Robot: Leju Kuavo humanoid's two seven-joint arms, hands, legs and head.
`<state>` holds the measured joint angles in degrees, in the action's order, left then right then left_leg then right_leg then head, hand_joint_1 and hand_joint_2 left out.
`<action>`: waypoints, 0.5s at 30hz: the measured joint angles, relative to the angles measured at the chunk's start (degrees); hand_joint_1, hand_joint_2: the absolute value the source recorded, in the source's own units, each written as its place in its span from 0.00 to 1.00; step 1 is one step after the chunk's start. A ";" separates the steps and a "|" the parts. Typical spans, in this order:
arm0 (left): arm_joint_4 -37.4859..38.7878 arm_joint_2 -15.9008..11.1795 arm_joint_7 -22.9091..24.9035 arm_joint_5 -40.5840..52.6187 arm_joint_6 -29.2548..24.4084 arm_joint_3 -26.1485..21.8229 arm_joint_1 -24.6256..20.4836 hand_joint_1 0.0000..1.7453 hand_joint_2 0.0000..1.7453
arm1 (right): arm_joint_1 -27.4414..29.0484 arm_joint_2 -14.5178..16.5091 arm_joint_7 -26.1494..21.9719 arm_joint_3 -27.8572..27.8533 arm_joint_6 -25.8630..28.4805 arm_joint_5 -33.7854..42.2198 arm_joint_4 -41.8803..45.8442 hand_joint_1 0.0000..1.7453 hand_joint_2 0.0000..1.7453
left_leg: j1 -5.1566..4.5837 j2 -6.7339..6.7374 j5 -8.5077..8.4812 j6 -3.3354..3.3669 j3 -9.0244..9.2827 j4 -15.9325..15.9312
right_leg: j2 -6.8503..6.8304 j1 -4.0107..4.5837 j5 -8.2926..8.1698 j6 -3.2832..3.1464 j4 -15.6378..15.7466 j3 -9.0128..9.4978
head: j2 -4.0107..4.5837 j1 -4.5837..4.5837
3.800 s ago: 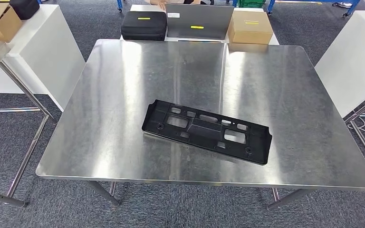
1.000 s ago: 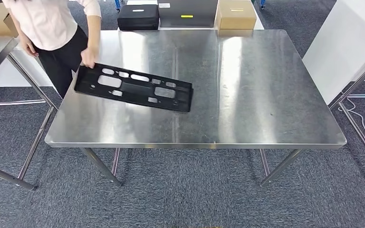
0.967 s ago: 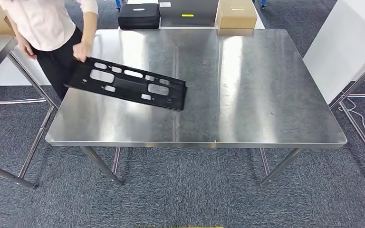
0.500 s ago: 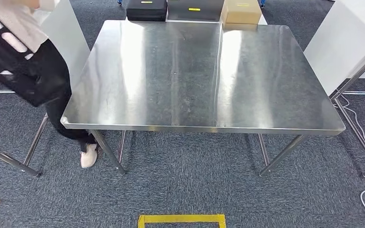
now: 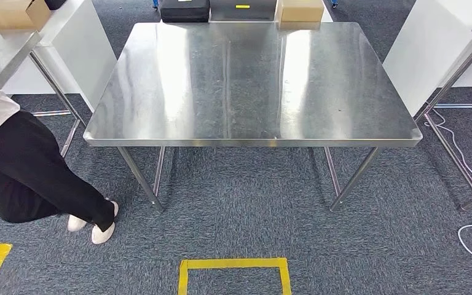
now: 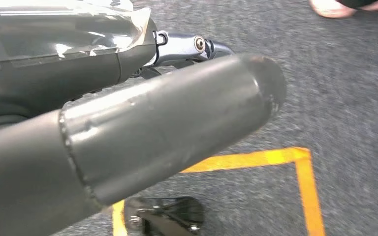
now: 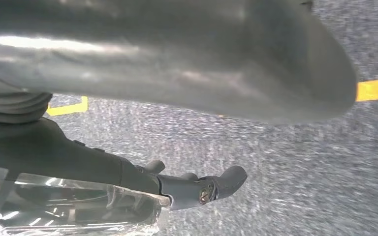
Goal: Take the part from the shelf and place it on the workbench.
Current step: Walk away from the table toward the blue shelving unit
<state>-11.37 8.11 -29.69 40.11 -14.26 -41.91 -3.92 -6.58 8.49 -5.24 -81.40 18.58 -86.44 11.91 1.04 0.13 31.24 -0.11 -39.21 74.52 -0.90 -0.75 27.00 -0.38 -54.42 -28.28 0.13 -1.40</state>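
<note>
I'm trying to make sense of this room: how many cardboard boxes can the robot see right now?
2. One cardboard box sits beyond the far edge of the steel table; an open cardboard box rests on the white bench at far left. Others may lie outside the picture.

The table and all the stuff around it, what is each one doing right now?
Workbench: standing, top bare.
Person: walking beside the workbench's left end.
Black case: closed, behind the workbench.
Cardboard box: closed.
Left hand: holds nothing, hangs over the carpet.
Right hand: holds nothing.
</note>
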 joint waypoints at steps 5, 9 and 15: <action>-0.02 -0.04 0.00 0.00 -0.06 0.00 -0.25 0.00 0.00 | -0.07 0.09 0.01 0.02 0.00 -0.04 -0.01 0.00 0.00 | 0.18 -0.31 -1.68 0.50 11.96 -14.73 | -0.02 0.09 -1.84 1.53 -2.58 -3.95 | 0.00 -0.09; -0.01 0.07 -0.01 0.00 -0.07 0.01 -0.34 0.00 0.00 | -0.04 0.16 0.02 0.02 0.02 -0.04 -0.02 0.00 0.00 | -0.05 -0.02 -1.67 2.25 10.94 -17.56 | 0.07 0.32 -2.02 2.93 -3.91 -5.93 | 0.00 0.10; 0.00 0.07 0.05 0.00 -0.08 -0.03 -0.27 0.00 0.00 | 0.04 0.05 0.02 0.02 0.02 -0.04 -0.02 0.00 0.00 | -0.37 0.64 -6.16 3.40 5.62 -17.70 | 0.53 0.15 6.62 3.10 -20.19 -8.75 | 0.00 0.59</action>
<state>-11.37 8.18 -29.64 40.11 -14.34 -41.93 -4.20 -6.54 8.54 -5.22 -81.37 18.60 -86.49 11.89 0.66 0.77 25.08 3.28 -33.59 56.82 -0.37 -0.60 33.62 2.73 -74.61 -37.03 0.13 -0.81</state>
